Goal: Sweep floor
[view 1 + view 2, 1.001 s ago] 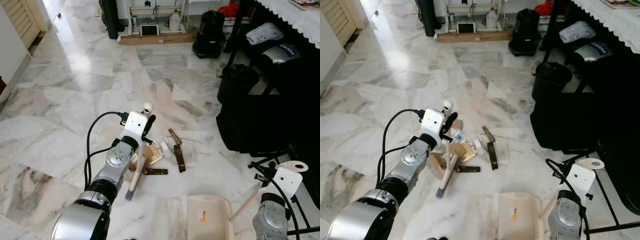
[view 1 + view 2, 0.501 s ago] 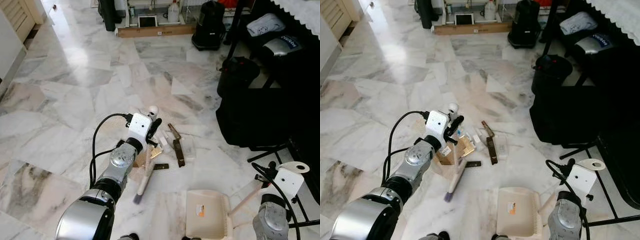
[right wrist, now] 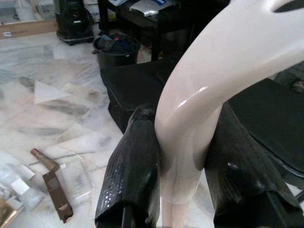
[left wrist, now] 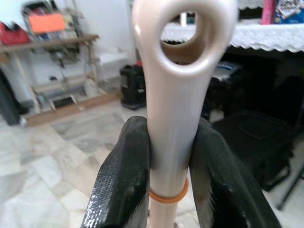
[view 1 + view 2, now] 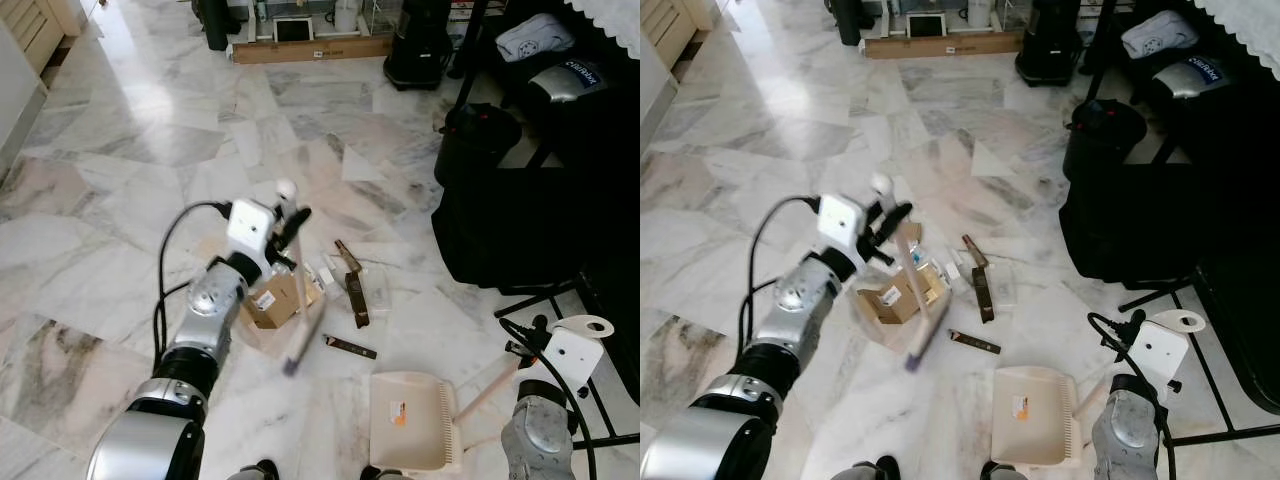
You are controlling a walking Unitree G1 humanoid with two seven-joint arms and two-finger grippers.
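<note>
A lived-in home, seen from above.

Polished marble floor (image 5: 130, 140) underfoot, and far beyond the left gripper (image 5: 285, 228) a low shelving rack (image 5: 300, 25) holds bottles and a framed picture above a long cardboard box (image 5: 310, 48). Out past the right gripper (image 3: 183, 142), a lace-edged tablecloth (image 5: 615, 25) hangs over a dark table with bags (image 5: 530, 40) stuffed beneath, a black bin (image 5: 478, 135) alongside. Louvred door (image 5: 30, 30) at the far corner — domestic clutter everywhere.

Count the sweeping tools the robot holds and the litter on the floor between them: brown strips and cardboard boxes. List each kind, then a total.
Brush: 1
Dustpan: 1
Brown strips: 3
Boxes: 2
Total: 7
</note>
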